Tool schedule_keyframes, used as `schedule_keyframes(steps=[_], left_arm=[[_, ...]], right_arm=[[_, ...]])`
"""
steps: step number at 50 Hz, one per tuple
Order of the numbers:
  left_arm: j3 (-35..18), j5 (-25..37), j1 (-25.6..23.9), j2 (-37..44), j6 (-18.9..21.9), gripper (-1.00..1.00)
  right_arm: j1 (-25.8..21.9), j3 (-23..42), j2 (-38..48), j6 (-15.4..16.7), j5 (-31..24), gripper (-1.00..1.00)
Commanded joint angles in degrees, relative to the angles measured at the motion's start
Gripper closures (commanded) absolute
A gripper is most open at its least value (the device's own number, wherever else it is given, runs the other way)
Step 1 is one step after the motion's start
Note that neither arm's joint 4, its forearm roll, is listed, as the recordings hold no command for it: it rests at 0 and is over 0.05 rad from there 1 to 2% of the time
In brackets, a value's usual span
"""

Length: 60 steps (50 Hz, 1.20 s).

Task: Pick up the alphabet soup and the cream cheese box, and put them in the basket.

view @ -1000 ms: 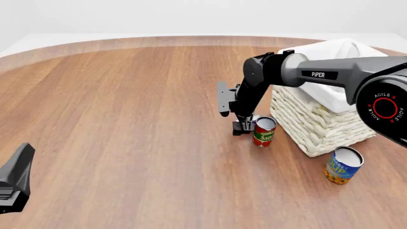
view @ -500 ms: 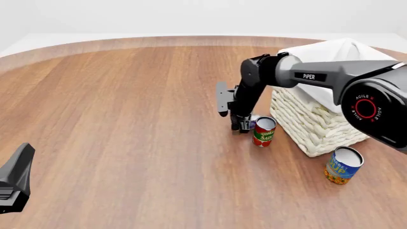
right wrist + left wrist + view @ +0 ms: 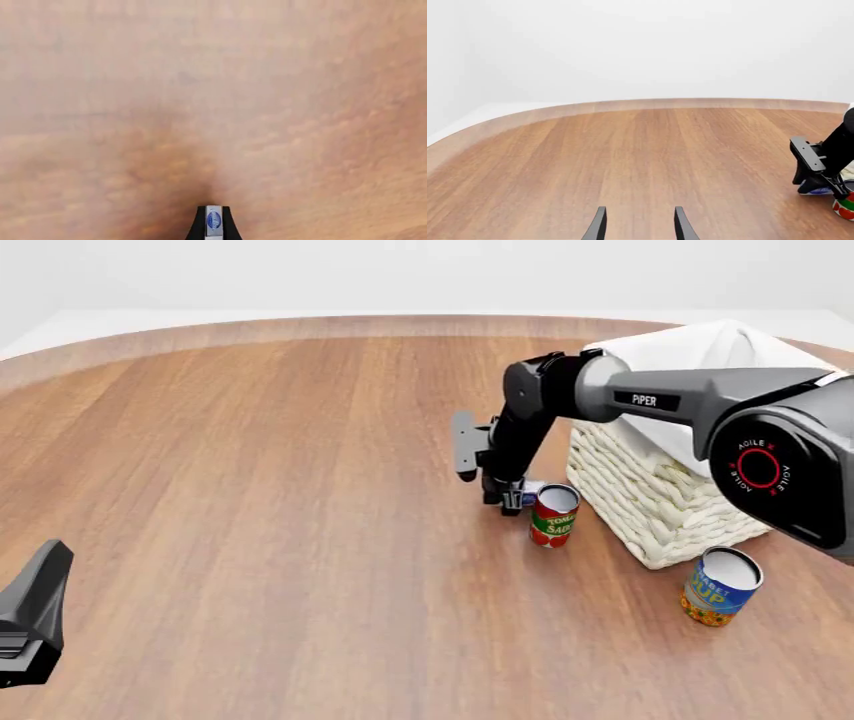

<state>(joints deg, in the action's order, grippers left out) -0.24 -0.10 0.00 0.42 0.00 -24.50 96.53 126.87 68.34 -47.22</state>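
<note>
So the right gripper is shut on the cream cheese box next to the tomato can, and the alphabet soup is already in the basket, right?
Not quite. The alphabet soup is not in the basket; the front view shows it standing on the table beside it. The rest holds: the right gripper is shut on the cream cheese box, next to the tomato can.

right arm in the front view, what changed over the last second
The right gripper is still down at the table beside the tomato sauce can, and the cream cheese box, hidden a second ago, now shows clamped between its fingers. The left gripper, alphabet soup, tomato sauce can and basket stayed put.
</note>
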Motion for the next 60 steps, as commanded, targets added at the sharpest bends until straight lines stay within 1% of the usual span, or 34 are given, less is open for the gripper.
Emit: schedule_keyframes(steps=[1,9,20,32,36,43,47,49,50,55,58,60], left_arm=[[0.0,0.0,0.0,0.0,0.0,-1.0],[0.0,0.0,0.0,0.0,0.0,-1.0],[0.0,0.0,0.0,0.0,0.0,-1.0],[0.0,0.0,0.0,0.0,0.0,-1.0],[0.0,0.0,0.0,0.0,0.0,-1.0],[0.0,0.0,0.0,0.0,0.0,-1.0],[0.0,0.0,0.0,0.0,0.0,-1.0],[0.0,0.0,0.0,0.0,0.0,-1.0],[0.0,0.0,0.0,0.0,0.0,-1.0],[0.0,0.0,0.0,0.0,0.0,-1.0],[0.0,0.0,0.0,0.0,0.0,-1.0],[0.0,0.0,0.0,0.0,0.0,-1.0]], right_arm=[[0.09,0.9,0.08,0.35,0.42,1.0],[0.55,2.46,0.33,1.87,0.18,1.0],[-0.01,4.38,-0.04,2.91,-0.47,1.0],[-1.75,1.76,-2.99,2.87,0.83,1.0],[-2.36,0.55,-4.05,2.16,1.58,1.0],[-3.4,-1.2,-5.47,0.0,3.42,1.0],[-4.04,-1.67,-6.28,-1.45,4.56,1.0],[-3.72,-1.71,-6.27,-1.49,4.74,1.0],[-4.01,-1.72,-6.5,-2.21,4.87,1.0],[-3.72,-1.59,-6.97,-2.79,5.59,1.0],[-4.59,-2.02,-7.99,-4.34,6.43,1.0],[-4.49,-1.88,-8.22,-4.6,6.38,1.0]])
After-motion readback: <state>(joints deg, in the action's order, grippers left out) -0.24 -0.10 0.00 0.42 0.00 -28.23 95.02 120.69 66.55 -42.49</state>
